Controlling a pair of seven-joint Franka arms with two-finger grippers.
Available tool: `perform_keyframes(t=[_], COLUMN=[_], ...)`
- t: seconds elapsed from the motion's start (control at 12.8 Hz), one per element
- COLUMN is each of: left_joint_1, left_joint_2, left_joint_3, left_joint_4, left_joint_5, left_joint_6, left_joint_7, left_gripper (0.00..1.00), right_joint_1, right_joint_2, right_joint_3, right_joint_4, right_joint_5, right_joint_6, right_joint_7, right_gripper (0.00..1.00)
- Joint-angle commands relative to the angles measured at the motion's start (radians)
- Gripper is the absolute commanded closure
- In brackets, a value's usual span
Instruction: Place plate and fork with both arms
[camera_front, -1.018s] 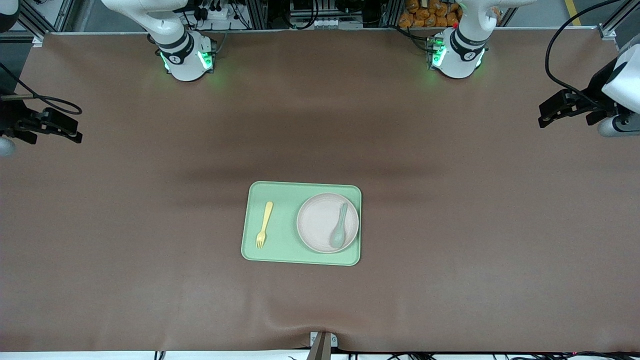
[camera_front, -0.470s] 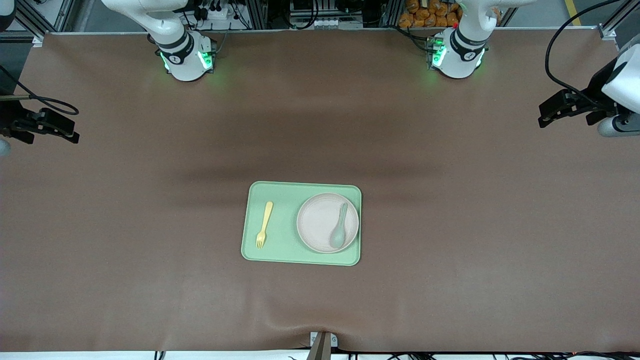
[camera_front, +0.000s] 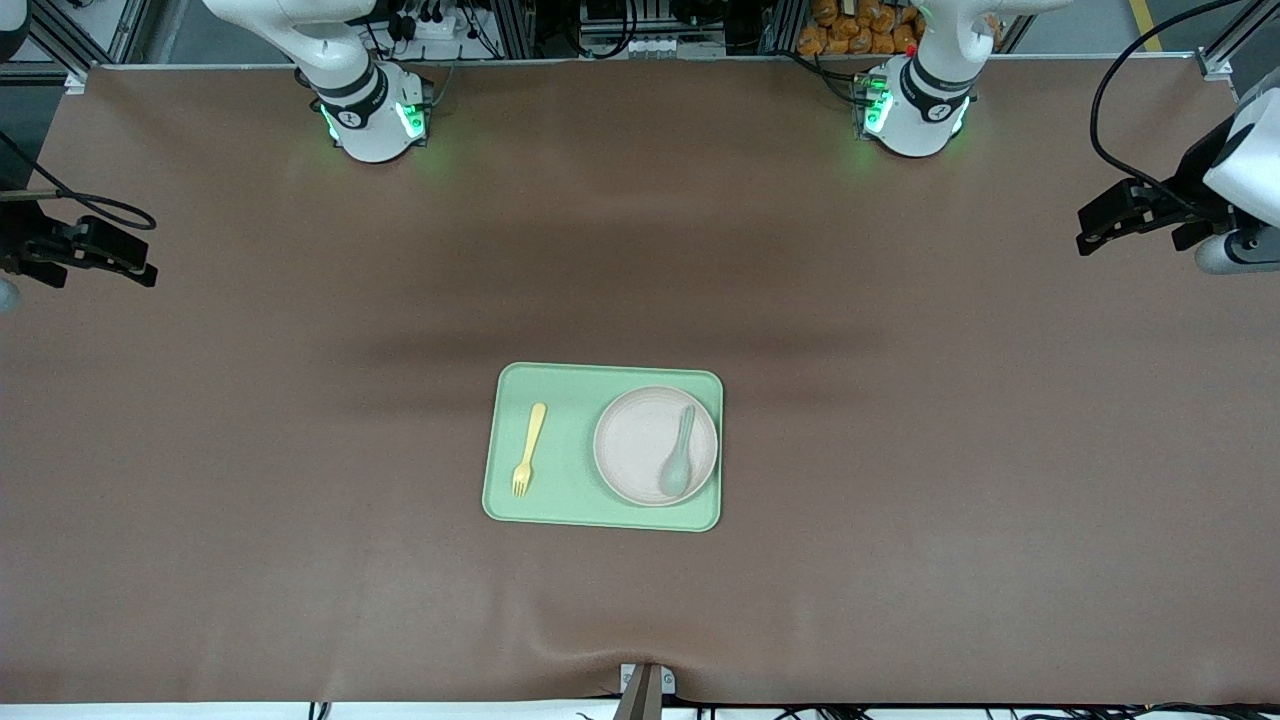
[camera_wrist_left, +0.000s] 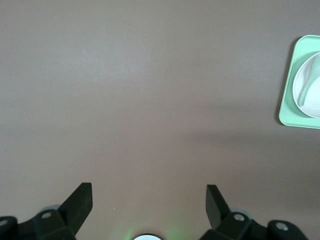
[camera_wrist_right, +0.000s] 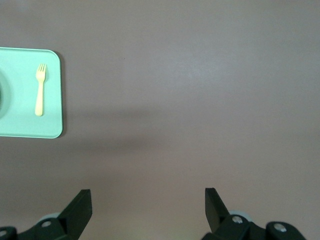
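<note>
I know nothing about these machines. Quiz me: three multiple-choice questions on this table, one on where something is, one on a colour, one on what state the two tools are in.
1. Where does the spoon lie?
A. on the bare table
B. on the plate
C. beside the fork on the tray

2. What colour is the fork?
A. pale yellow
B. grey-green
C. black

3. How are the two tools?
A. both shut on cutlery
B. one open, one shut on the plate
C. both open and holding nothing

Answers:
1. B: the spoon rests on the plate, which sits on the tray.
2. A: the fork is pale yellow, lying on the tray toward the right arm's end.
3. C: the left tool and the right tool each show spread fingers over bare table, at their own ends of it.
</note>
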Motion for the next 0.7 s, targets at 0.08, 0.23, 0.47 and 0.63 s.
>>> perform_keyframes(t=[0.08,0.23,0.47,0.63], left_joint_1=[-0.005,-0.005,-0.005,-0.003], left_joint_2=[0.002,0.002,0.001,0.001], left_joint_3=[-0.002,-0.002,-0.002,-0.005], left_joint_4=[0.009,0.009,0.009,0.009], left_joint_5=[0.024,0.024,0.024,0.024], left_joint_6=[-0.001,-0.001,-0.001,-0.003], left_joint_7=[0.010,0.010,0.010,0.011], left_gripper=[0.00,0.00,0.00,0.00], right_joint_1=[-0.017,-0.032,-0.036,-0.036], right_joint_2=[0.012,0.012,0.014,0.014], right_joint_3=[0.007,0.005,0.005,0.007], right_joint_4=[0.030,0.030,0.030,0.030], right_joint_5=[-0.001,0.000,0.002,0.004], right_joint_6=[-0.018,-0.018,-0.016,-0.016], right_joint_7=[0.007,0.007,0.007,0.007], right_gripper=[0.00,0.00,0.00,0.00])
